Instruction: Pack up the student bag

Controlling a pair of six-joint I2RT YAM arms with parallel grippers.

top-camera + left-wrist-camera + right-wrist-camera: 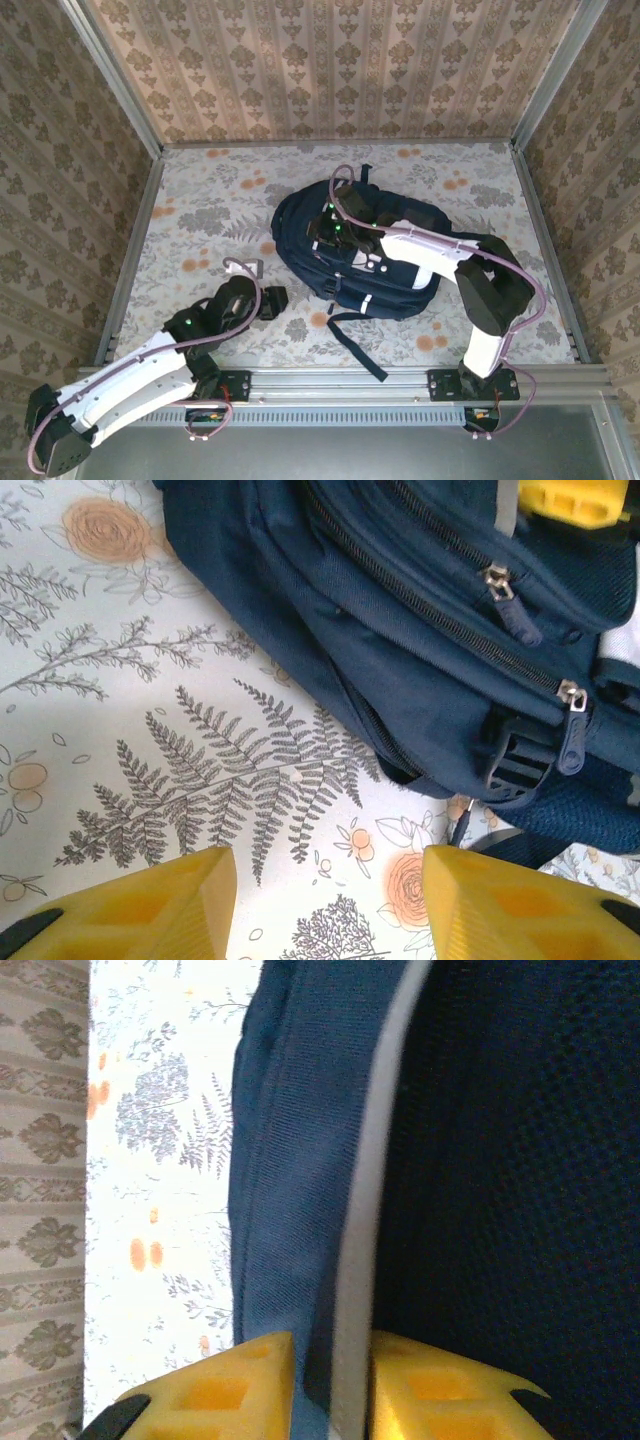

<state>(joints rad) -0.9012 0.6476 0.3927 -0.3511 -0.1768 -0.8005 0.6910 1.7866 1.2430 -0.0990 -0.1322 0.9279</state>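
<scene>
The student bag [300, 235], navy blue, lies on its side in the middle of the floral table. My right gripper [330, 228] sits on its upper left part. In the right wrist view its yellow fingers [250, 1390] straddle a fold of the bag's [290, 1160] navy fabric and its grey-white stripe [365, 1220]. My left gripper [272, 300] hovers low over the cloth just left of the bag's near corner. Its jaws [330, 900] stand open with only tablecloth between them. The bag [400, 600] shows two closed zips, with pulls [570, 695] hanging.
A dark strap [355, 350] trails from the bag toward the front rail [330, 385]. Patterned walls with metal corner posts [140, 190] enclose the table on three sides. Bare cloth lies left of the bag [200, 220] and behind it.
</scene>
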